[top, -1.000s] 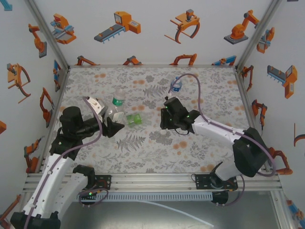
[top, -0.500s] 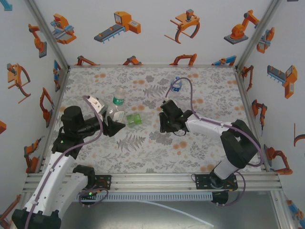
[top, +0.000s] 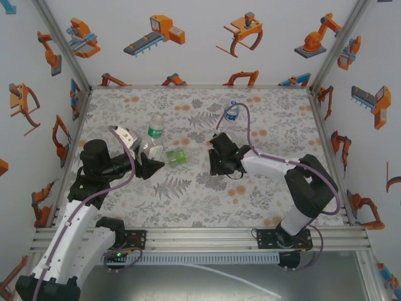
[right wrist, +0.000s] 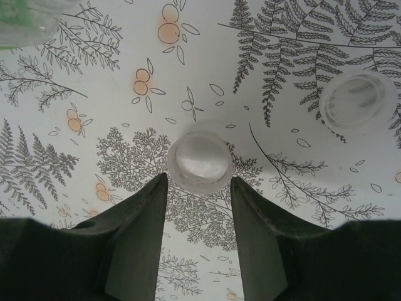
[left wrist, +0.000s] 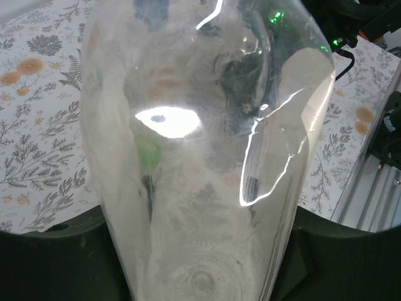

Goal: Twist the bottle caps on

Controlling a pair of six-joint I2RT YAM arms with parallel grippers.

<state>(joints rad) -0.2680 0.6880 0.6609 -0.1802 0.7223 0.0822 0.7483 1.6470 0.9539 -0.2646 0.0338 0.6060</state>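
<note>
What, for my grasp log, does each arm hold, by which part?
Left gripper: clear plastic bottle, by its body. Right gripper: nothing; jaws open at whitish round cap.

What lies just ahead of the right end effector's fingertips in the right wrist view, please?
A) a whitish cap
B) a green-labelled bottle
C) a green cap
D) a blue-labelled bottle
A: a round whitish cap sits at the tips of the right end effector, with a second whitish cap lying apart to its right.
</note>
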